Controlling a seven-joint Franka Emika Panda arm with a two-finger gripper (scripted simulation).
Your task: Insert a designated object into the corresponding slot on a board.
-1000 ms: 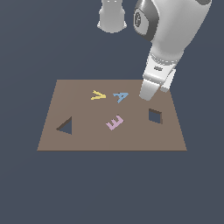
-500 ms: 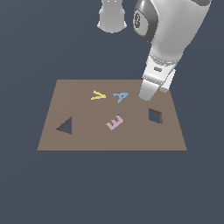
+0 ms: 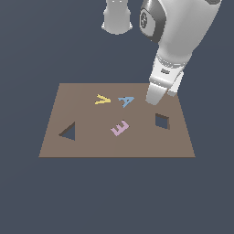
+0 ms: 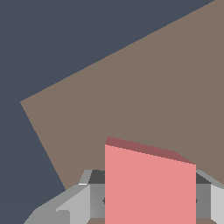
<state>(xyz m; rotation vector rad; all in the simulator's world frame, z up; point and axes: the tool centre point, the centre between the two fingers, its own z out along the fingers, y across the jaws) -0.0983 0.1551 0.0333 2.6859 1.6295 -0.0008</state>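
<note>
Bench (image 3: 82,146) is the brown board itself, flat on a dark floor. Going from the exterior view's left: a triangular hole (image 3: 68,132) near the left edge, then a yellow V (image 3: 103,99), a pink E (image 3: 119,128) and a blue A (image 3: 126,100) mid-board, then the diamond-turned slot (image 3: 161,121) towards the right edge. Above and just behind the slot hangs the gripper (image 3: 155,95); the wrist view shows it shut on the red-pink block (image 4: 149,186), clamped between both fingers (image 4: 70,205).
</note>
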